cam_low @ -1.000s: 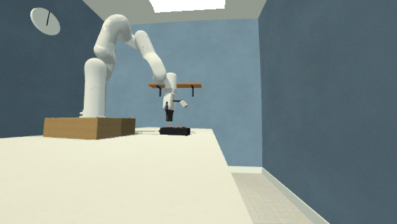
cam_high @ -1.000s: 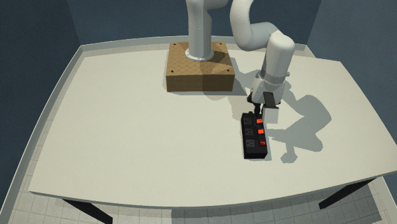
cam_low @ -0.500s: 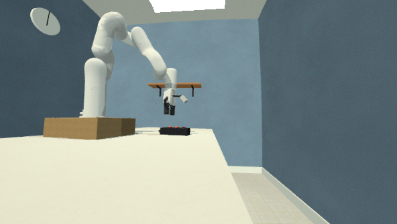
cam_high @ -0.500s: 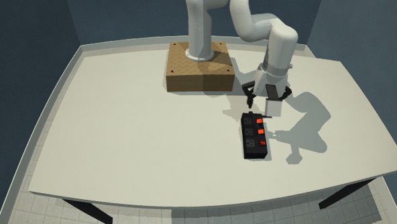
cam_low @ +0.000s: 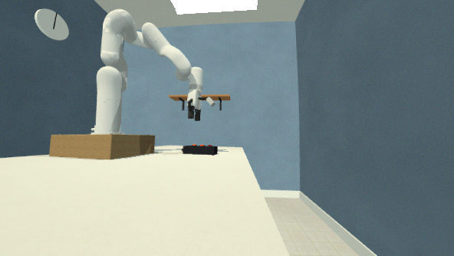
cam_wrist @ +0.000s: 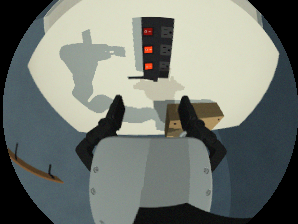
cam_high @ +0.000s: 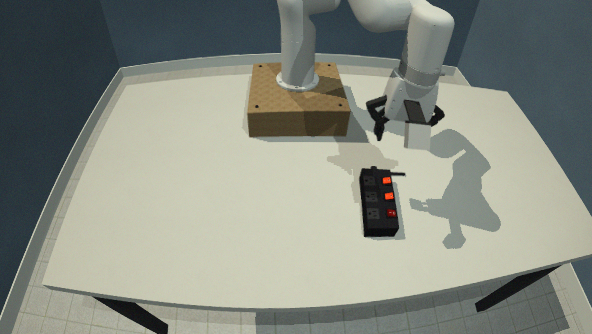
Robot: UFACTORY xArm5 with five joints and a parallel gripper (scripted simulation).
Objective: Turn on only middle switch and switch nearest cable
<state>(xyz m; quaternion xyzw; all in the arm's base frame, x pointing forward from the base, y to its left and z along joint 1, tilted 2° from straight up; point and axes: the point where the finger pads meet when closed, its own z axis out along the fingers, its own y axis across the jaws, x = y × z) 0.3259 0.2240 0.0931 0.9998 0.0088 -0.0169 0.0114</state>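
Note:
The black power strip (cam_high: 380, 202) lies flat on the table, right way up, with its cable stub (cam_high: 397, 174) at the far end. The switch nearest the cable (cam_high: 386, 180) and the middle switch (cam_high: 388, 196) glow bright orange. The switch at the other end (cam_high: 391, 213) is a darker red. My gripper (cam_high: 407, 126) hangs open and empty, well above the table and beyond the cable end of the strip. In the wrist view the open fingers frame the table just short of the strip (cam_wrist: 154, 46). In the side view the gripper (cam_low: 193, 114) is high above the strip (cam_low: 199, 149).
The arm stands on a brown wooden base block (cam_high: 297, 100) at the back of the table, left of the gripper. A pale skirting board runs along the foot of the walls beyond the table's back and left edges. A wall shelf is behind the arm.

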